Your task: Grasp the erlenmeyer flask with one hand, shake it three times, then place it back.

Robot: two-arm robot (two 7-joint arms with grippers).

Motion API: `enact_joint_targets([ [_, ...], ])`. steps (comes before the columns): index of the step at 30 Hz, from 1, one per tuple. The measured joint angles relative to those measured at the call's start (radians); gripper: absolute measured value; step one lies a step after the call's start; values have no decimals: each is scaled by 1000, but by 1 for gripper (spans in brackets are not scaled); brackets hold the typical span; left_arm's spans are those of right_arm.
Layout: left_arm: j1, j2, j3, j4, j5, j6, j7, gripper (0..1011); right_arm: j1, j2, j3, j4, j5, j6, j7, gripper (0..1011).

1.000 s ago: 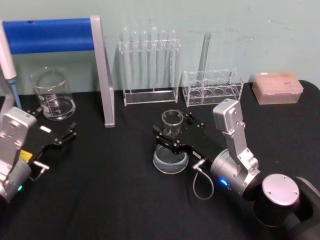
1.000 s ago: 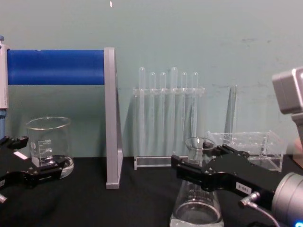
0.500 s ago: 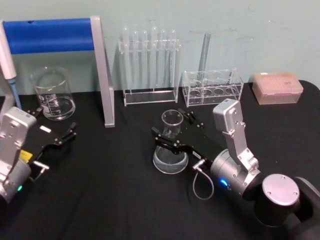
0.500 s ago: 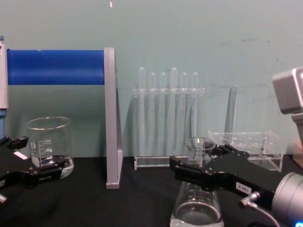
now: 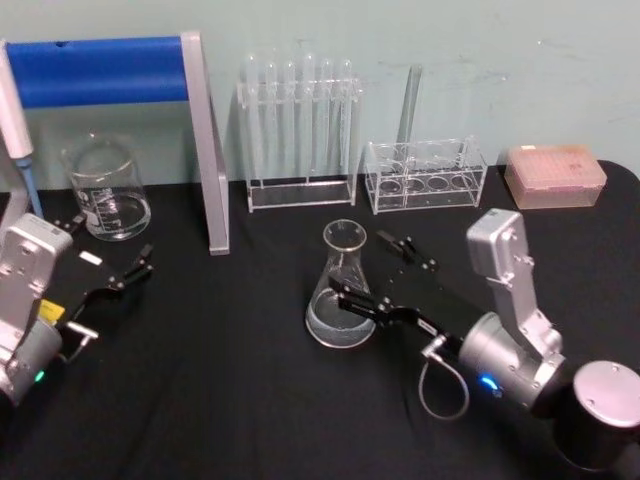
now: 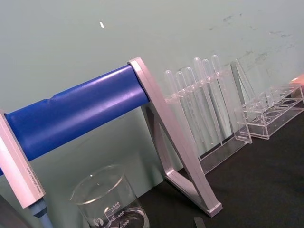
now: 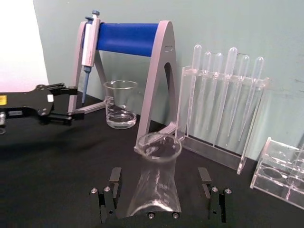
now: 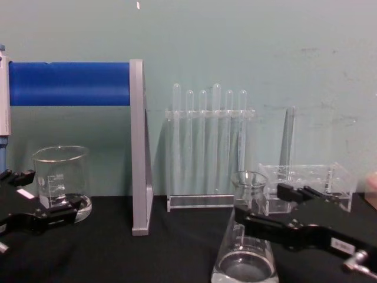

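Note:
The erlenmeyer flask (image 5: 342, 285) stands upright on the black table, clear glass with a wide base and a flared rim. My right gripper (image 5: 365, 268) is open just to its right. In the right wrist view the flask (image 7: 154, 187) rises between the two spread fingers (image 7: 114, 178), with a gap on each side. From the chest view the flask (image 8: 244, 253) stands partly behind the near finger of the right gripper (image 8: 260, 203). My left gripper (image 5: 110, 245) rests open at the left of the table, near the beaker (image 5: 105, 190).
A blue-barred pipette stand (image 5: 100, 70) with a grey leg stands back left. A rack of test tubes (image 5: 298, 130) and a low clear rack (image 5: 425, 175) line the back wall. A pink tip box (image 5: 555, 175) sits back right. Open black tabletop lies in front of the flask.
My right gripper has pulled back to the right, off the flask's neck, and its arm now sits farther right. The flask and the left arm have stayed still.

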State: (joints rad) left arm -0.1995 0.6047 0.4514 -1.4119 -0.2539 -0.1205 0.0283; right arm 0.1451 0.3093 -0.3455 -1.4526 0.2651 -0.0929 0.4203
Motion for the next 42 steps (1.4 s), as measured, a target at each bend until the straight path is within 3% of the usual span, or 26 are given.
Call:
enact_joint_targets([
  [11, 0, 0, 0, 0, 0, 0, 0, 1001, -83, 76, 40, -88, 44, 5, 5, 1000],
  [17, 0, 0, 0, 0, 0, 0, 0, 1001, -97, 84, 72, -95, 45, 3, -34, 1000],
  [24, 0, 0, 0, 0, 0, 0, 0, 1001, -74, 57, 127, -60, 2, 13, -140, 1000],
  [28, 0, 0, 0, 0, 0, 0, 0, 1001, -33, 30, 149, -11, -35, 16, -192, 1000],
  [34, 0, 0, 0, 0, 0, 0, 0, 1001, 38, -14, 154, 76, -103, -3, -256, 1000],
  [42, 0, 0, 0, 0, 0, 0, 0, 1001, 82, -45, 147, 140, -161, -20, -283, 1000],
])
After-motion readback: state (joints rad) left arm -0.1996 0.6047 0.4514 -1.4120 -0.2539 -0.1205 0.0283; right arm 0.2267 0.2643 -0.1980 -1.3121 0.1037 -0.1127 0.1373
